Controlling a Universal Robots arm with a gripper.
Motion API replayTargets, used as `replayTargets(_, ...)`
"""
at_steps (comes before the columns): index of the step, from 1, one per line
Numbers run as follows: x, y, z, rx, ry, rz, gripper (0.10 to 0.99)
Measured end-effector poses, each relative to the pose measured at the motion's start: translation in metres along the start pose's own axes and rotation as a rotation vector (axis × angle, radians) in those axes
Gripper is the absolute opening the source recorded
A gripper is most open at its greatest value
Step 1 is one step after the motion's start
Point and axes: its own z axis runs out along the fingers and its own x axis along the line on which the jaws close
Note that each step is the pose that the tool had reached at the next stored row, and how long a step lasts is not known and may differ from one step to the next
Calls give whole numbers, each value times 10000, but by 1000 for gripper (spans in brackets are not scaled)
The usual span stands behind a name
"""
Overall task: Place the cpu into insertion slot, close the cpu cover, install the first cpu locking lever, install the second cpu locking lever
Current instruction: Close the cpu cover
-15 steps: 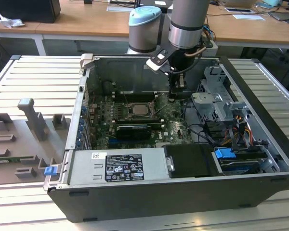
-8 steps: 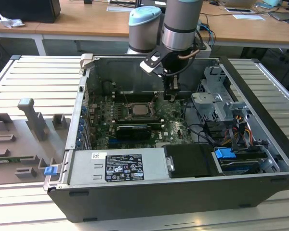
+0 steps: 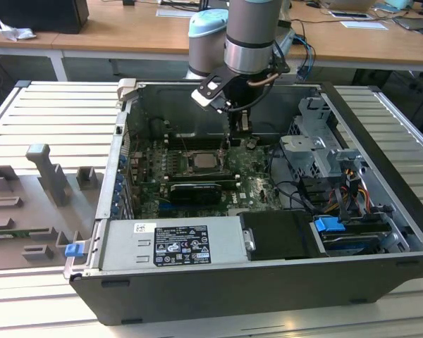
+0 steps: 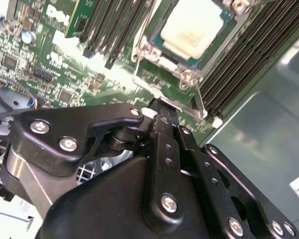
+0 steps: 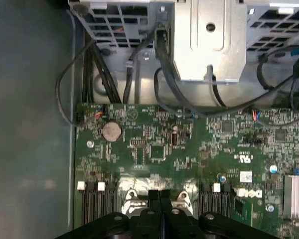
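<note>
With the cpu point(image 4: 189, 25) seated in the insertion slot point(image 4: 165, 63) under the seemingly closed cpu cover point(image 4: 185, 74), we'd press the gripper point(image 4: 162, 107), fingers together and empty, squarely onto the adjacent locking lever point(image 4: 197, 100), avoiding slip.

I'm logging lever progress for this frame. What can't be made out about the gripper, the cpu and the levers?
- Second wrist view: whether the gripper actually grips the nearby lever; its own body covers the contact.
- Second wrist view: the cpu's far side, cut off by the picture's edge.
- Exterior view: whether either lever is latched at the insertion slot; too small.
</note>
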Motion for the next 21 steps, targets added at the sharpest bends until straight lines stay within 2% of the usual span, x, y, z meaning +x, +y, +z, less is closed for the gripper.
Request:
replayTargets(4, 0, -78, 26, 1, -2, -4, 106)
replayTargets(7, 1, -98, 53, 2, -2, -4, 106)
replayTargets(10, 1, -149, 122, 2, -2, -5, 106)
replayTargets(12, 1, -185, 130, 3, -4, -6, 106)
replayTargets(19, 9, -350, 138, 1, -1, -5, 106)
replayTargets(21, 10, -418, 140, 0, -1, -6, 106)
